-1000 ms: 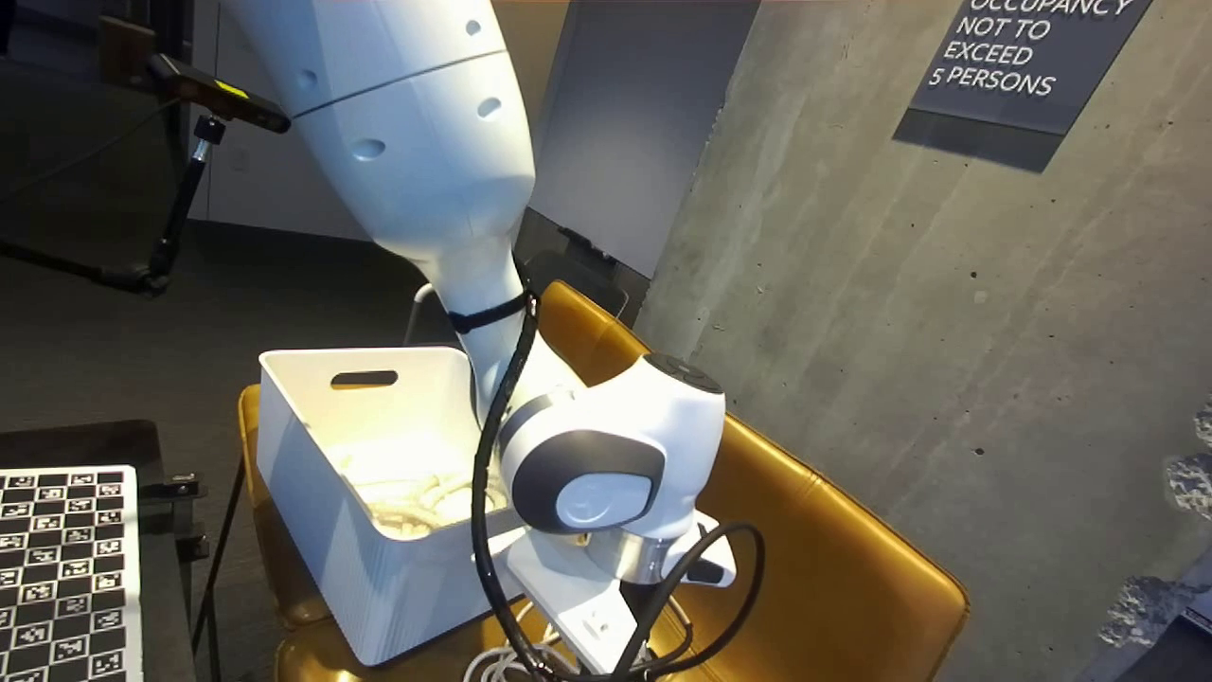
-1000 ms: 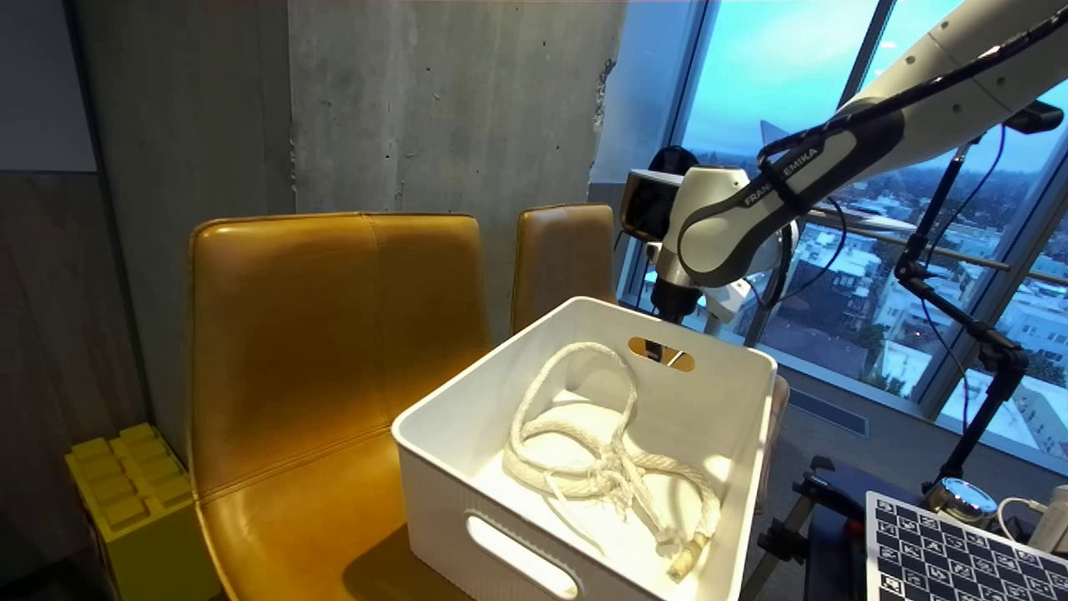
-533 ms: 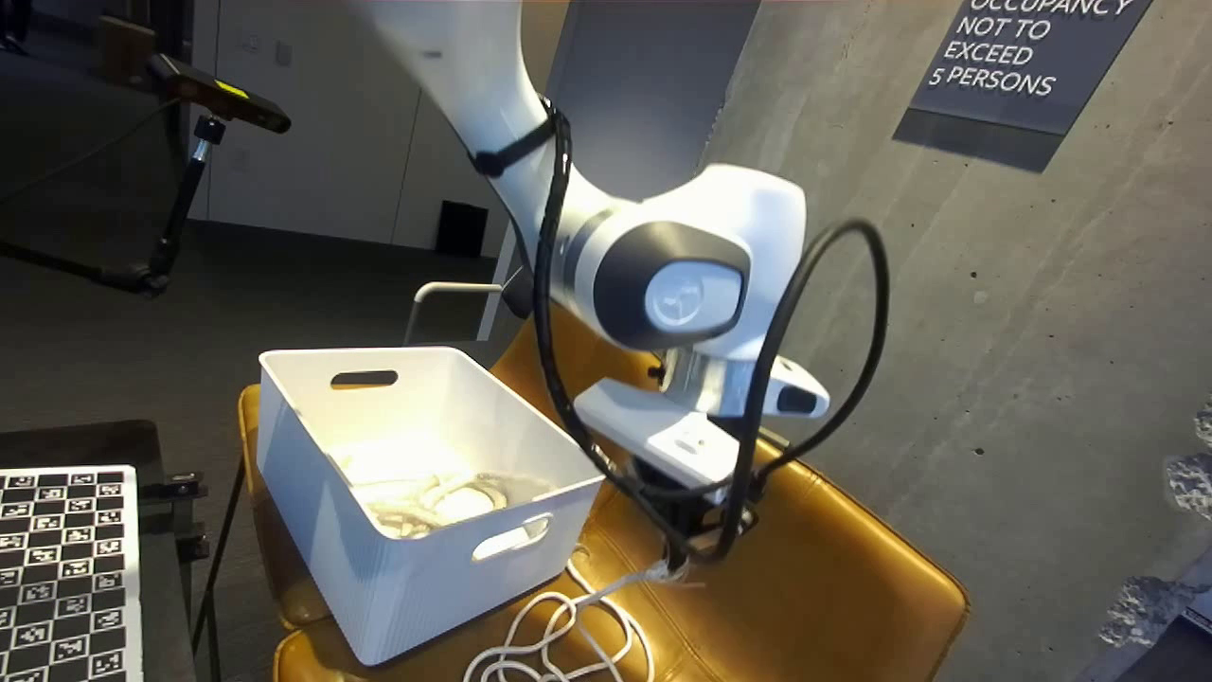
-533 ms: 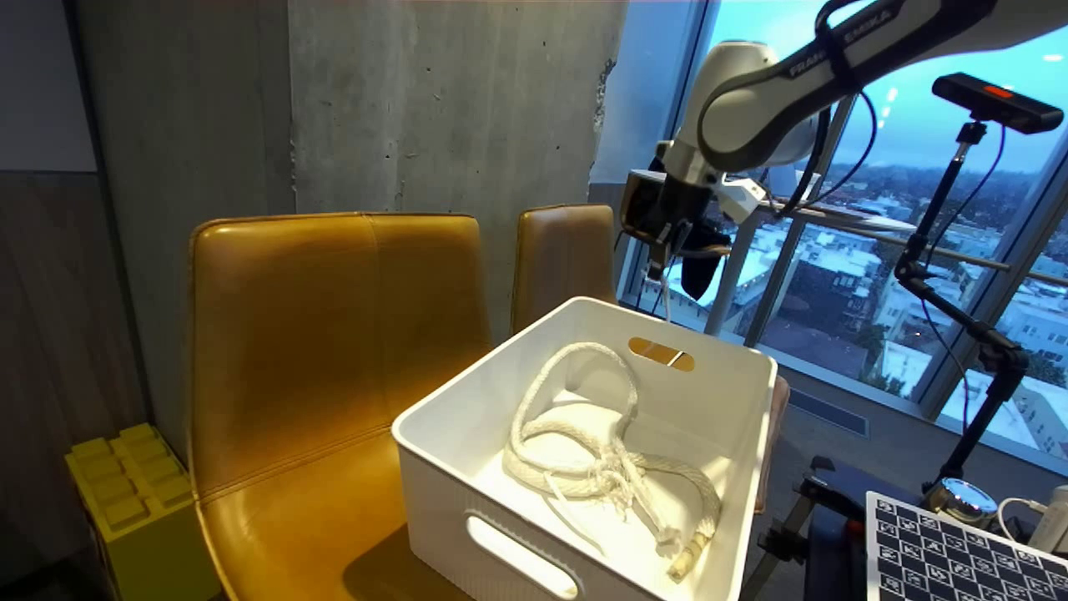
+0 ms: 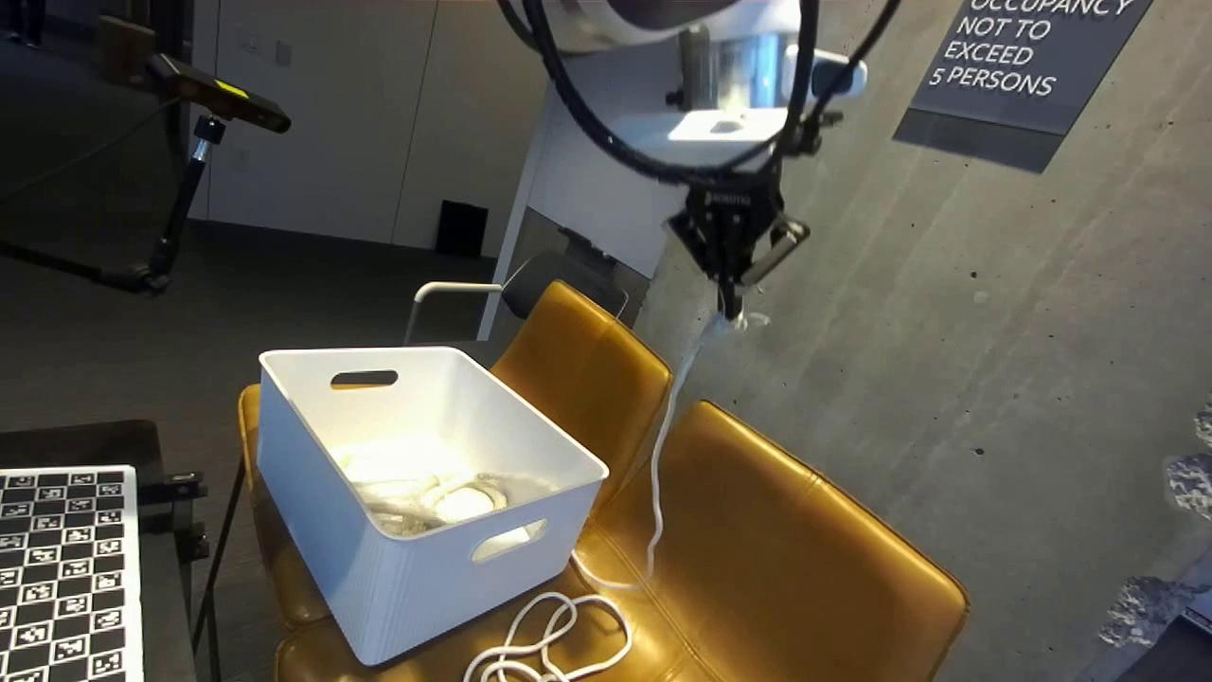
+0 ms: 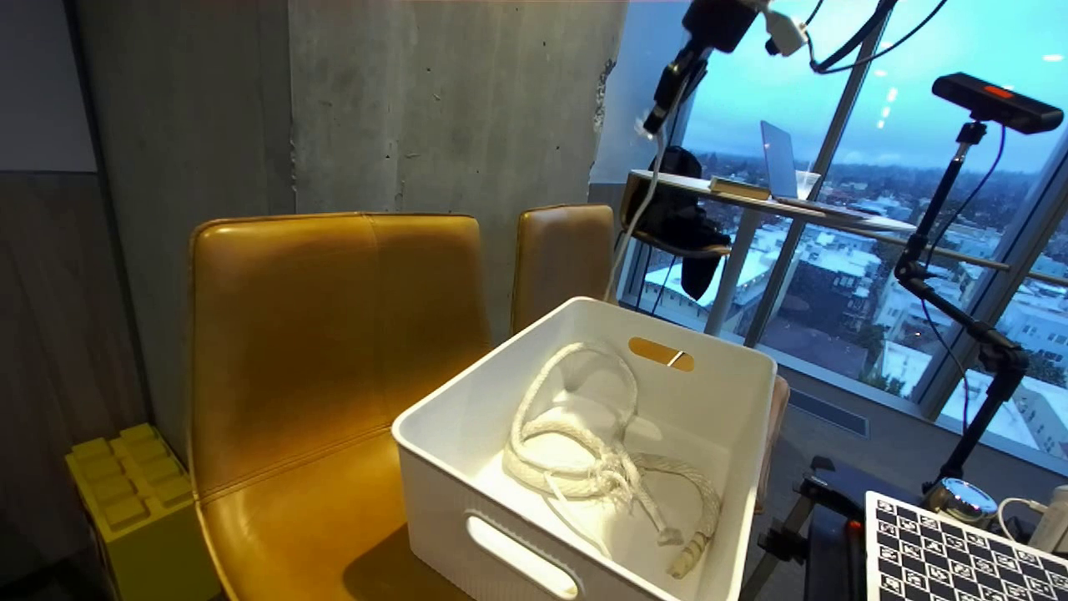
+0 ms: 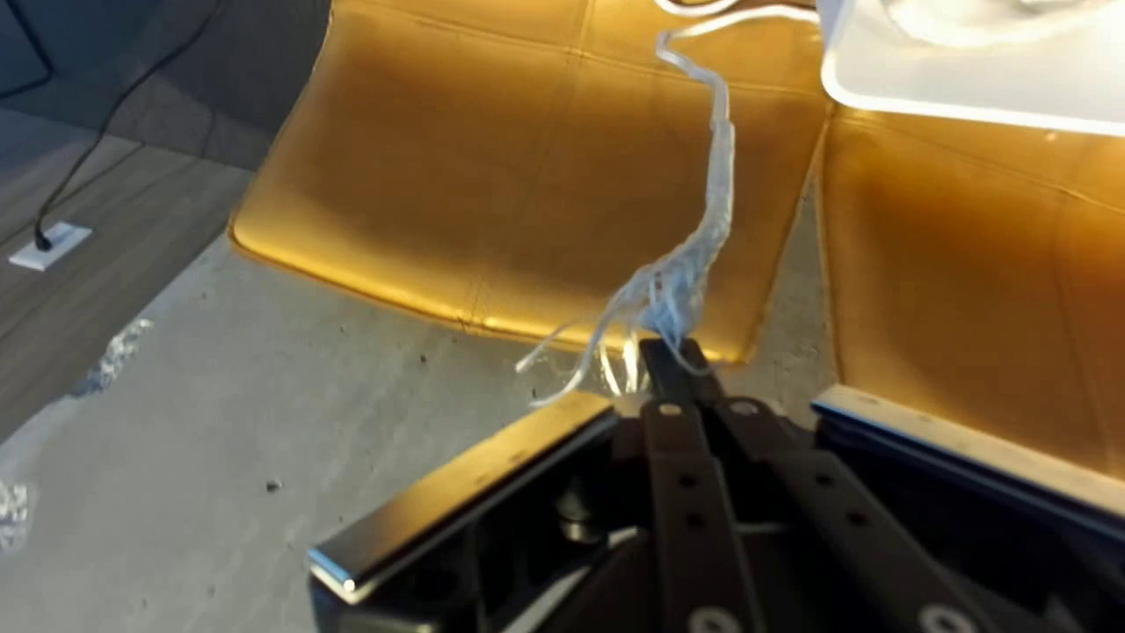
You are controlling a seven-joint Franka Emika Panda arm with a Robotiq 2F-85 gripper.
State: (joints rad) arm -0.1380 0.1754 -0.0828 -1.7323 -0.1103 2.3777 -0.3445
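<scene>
A rough concrete wall (image 5: 909,313) rises behind the tool (image 5: 729,308) in an exterior view. The arm (image 5: 743,71) comes in from the top, much of it cut off, with its wrist bent downward so that the tool hangs close to vertical. Below the tool is a tan chair (image 5: 795,549), the upper edge of its back lower than the tool's tip, and a second chair (image 5: 592,369) stands next to it. A white bin (image 5: 445,587) sits lower than the tool and off to one side, its open rim well apart from the tip, a thick rope (image 6: 576,484) coiled inside. On the wall, higher than the tool, a dark sign (image 5: 1013,85) reads "OCCUPANCY NOT TO EXCEED 5 PERSONS"; the pale lettering on the tool's own body is too small to read. The tool is clenched on a thin white rope (image 7: 721,176), pinching it at its frayed end, with loose strands sticking out around the tip. From there the rope drops past the chair back to the seat, where loops lie just beside the bin.
</scene>
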